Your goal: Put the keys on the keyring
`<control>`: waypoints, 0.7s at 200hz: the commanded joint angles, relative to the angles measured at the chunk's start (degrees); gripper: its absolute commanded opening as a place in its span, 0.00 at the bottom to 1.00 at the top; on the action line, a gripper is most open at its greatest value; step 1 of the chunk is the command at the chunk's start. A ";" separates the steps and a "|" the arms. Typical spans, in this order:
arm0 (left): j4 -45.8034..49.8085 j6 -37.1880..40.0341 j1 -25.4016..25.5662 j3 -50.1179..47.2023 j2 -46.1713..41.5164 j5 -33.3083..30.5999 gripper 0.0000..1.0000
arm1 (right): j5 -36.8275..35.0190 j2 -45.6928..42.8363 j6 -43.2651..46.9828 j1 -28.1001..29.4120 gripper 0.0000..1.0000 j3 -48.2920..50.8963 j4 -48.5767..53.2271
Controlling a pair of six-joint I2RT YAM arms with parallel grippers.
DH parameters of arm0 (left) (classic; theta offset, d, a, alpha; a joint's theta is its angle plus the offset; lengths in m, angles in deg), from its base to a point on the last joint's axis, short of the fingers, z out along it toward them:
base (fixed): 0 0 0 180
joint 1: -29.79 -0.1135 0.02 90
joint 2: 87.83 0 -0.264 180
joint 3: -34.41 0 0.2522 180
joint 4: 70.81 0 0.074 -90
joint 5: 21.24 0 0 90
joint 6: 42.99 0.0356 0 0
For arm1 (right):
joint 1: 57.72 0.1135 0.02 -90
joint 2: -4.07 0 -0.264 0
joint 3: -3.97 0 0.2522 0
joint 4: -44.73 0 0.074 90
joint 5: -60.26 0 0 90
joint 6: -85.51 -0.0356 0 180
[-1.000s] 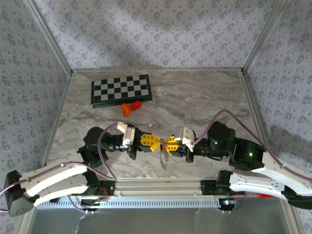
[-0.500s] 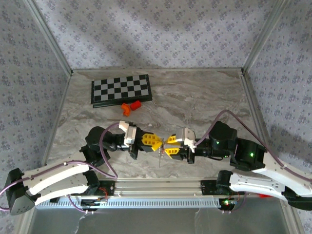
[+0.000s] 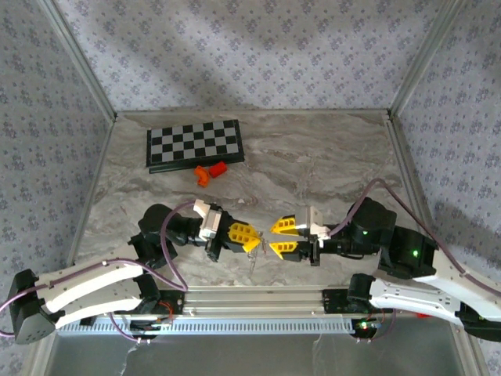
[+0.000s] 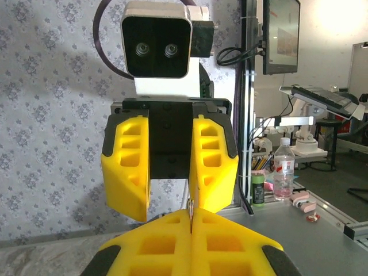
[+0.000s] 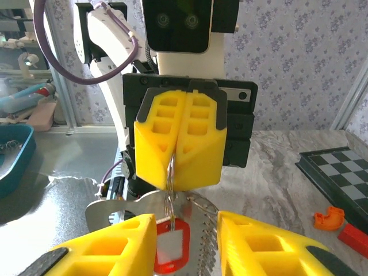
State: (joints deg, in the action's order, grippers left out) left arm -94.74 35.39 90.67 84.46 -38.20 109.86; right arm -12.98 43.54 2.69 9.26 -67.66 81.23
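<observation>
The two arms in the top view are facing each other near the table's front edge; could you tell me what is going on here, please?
The robot is working on getting keys onto the keyring. The left gripper is shut on the keyring's thin wire ring, holding it in the air with the red tag hanging beneath. The right gripper faces it with its jaws open, holding nothing, a small gap away. I cannot make out a key on the ring.

Yellow left gripper (image 3: 257,239) and right gripper (image 3: 272,238); red keyring (image 5: 178,253) tag; black-and-white checked board (image 3: 194,142); orange curved piece; red block; grey marbled table (image 3: 313,164); pale floral walls (image 3: 235,55).
</observation>
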 commanded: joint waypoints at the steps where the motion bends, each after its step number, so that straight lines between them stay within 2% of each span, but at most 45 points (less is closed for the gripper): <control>1: -1.68 0.53 0.37 3.30 -0.21 1.34 0.00 | 2.53 0.34 -1.18 -0.39 0.32 1.16 -2.13; 50: -1.61 0.68 0.55 3.77 0.15 1.48 0.00 | 3.73 1.14 -1.49 -0.54 0.26 1.52 -2.36; 82: -0.99 0.99 0.82 3.83 0.13 1.37 0.00 | 3.66 1.14 -1.64 -0.71 0.16 1.97 -3.05; 140: -0.76 1.20 1.21 3.72 -0.10 1.79 0.00 | 4.34 1.80 -1.99 -1.10 0.04 2.32 -2.88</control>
State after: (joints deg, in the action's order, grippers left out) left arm -94.15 35.59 90.98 85.23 -37.81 109.90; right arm -9.20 45.00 1.36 8.82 -65.80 80.00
